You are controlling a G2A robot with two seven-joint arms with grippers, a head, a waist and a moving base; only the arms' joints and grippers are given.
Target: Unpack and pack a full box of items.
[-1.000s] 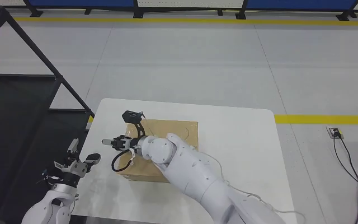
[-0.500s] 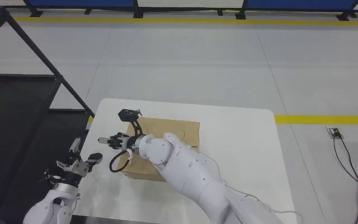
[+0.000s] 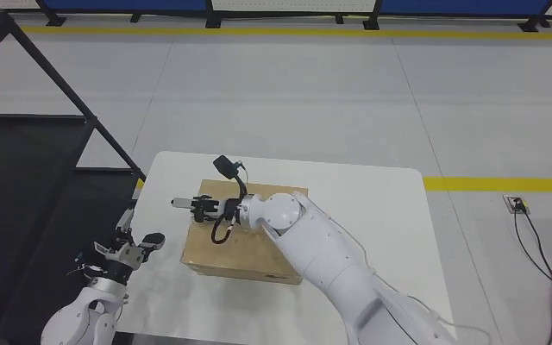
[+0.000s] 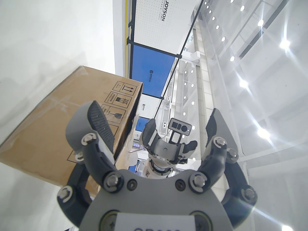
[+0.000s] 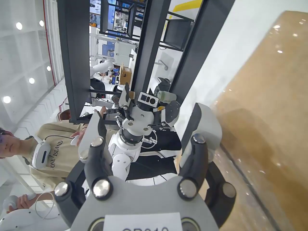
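One brown cardboard box (image 3: pixel 211 246) is lying closed on the one white counter (image 3: pixel 371 207), occupying the centre-left of the top view. Two arms are showing, each carrying one gripper. The right arm is stretching from the lower right of the frame across the box top. The right gripper (image 3: pixel 188 205) is sitting at the box's upper-left corner and pointing toward the left of the frame. Its fingers are standing spread apart and gripping nothing; whether it is touching the box I cannot tell. The left gripper (image 3: pixel 138 233) is hanging at the lower left of the top view, by the counter's left edge and apart from the box. Its two fingers are gaping wide with nothing between them. In the left wrist view the box's printed side wall is facing that gripper.
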